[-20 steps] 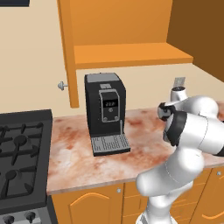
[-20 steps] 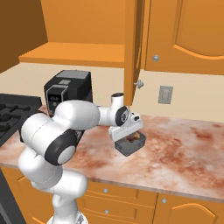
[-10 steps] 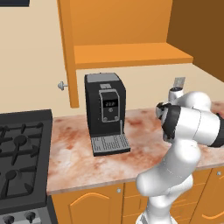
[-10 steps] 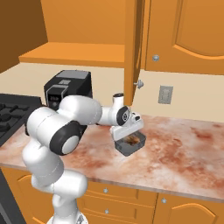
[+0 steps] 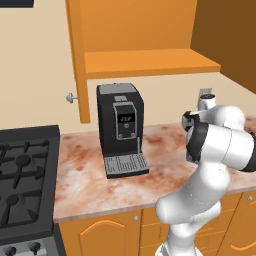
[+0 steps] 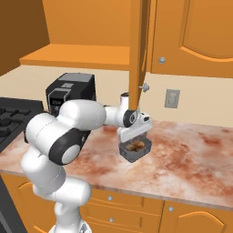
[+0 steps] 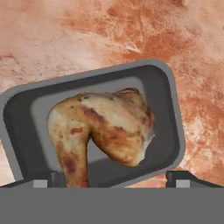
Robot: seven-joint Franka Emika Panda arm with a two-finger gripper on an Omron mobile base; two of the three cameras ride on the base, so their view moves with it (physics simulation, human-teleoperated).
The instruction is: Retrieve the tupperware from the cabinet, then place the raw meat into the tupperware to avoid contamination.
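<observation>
Left base view: the white arm bends up from the lower right, and its bulky forearm hides the claw, so nothing of the jaws can be read here. Off to the arm's left stands a tall black coffee machine [image 5: 121,130] on the mottled reddish stone counter [image 5: 80,175], with a black gas stove [image 5: 25,185] farther left. Above, the tall orange wooden cabinet [image 5: 145,55] shows its open shelf.

Right base view: the two-finger claw [image 6: 134,133] points down over the counter, its white hand just above a small, low, dark grey rectangular tupperware box [image 6: 134,150]. The box sits on the stone directly beneath the claw, and a small lumpy tan-brown piece of raw meat [image 6: 134,146] lies inside it. The cabinet's open door edge hangs just above the hand, a silver knob beside it. The coffee machine stands behind the arm, well apart from the claw.

Hand view: looking straight down, the two dark finger tips [image 7: 43,180] stand far apart at the bottom, one on each side, so the claw is spread wide and grips nothing. The drumstick-like meat rests inside the grey box between and below them, its thin bone end pointing toward the tips, apparently free of both.
</observation>
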